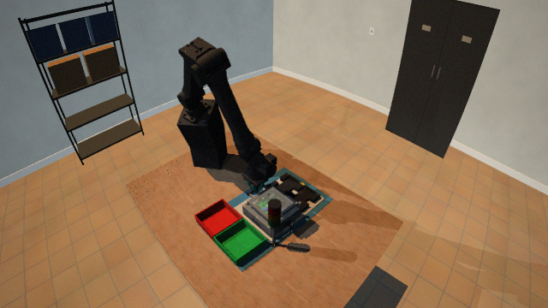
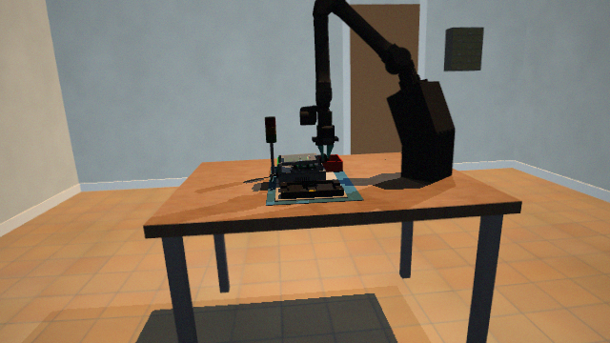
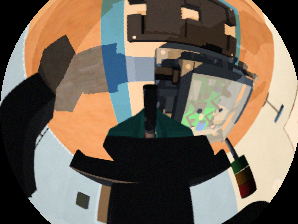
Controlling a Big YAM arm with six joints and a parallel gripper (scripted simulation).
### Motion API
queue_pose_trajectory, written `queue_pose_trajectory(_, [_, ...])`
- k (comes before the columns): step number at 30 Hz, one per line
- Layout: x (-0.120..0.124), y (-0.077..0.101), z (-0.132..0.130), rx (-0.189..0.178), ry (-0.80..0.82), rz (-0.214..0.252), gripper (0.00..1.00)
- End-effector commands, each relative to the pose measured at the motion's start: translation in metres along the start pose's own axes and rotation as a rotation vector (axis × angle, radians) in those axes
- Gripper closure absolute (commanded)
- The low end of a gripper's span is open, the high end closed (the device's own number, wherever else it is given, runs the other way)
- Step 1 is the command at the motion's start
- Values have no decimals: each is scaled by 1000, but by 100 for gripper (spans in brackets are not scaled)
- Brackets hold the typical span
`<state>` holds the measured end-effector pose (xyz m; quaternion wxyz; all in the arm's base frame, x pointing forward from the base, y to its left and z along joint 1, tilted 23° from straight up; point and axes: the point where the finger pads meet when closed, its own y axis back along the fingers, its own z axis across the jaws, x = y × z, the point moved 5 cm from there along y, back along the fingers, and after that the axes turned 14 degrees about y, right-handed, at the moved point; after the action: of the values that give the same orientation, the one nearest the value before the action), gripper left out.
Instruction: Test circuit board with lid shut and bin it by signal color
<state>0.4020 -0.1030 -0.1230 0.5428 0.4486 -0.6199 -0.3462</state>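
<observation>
Now | claw clamped, seemingly on lid handle | tester lid down

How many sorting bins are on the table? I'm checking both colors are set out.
2. The red bin and the green bin sit side by side on the mat's edge, beside the tester. None seems hidden.

— What is the robot's body like?
— A matte black jointed arm of rounded links rises from a tall slanted black box pedestal.
— And the tip?
— A small black cube-shaped module juts sideways above teal-tinted gripper fingers.
</observation>
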Motion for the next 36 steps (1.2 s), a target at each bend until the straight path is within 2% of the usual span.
queue_pose_trajectory(1, [5, -14, -3, -1, -4, -4, 100])
queue_pose_trajectory(36, [5, -17, -2, -2, -4, -4, 100])
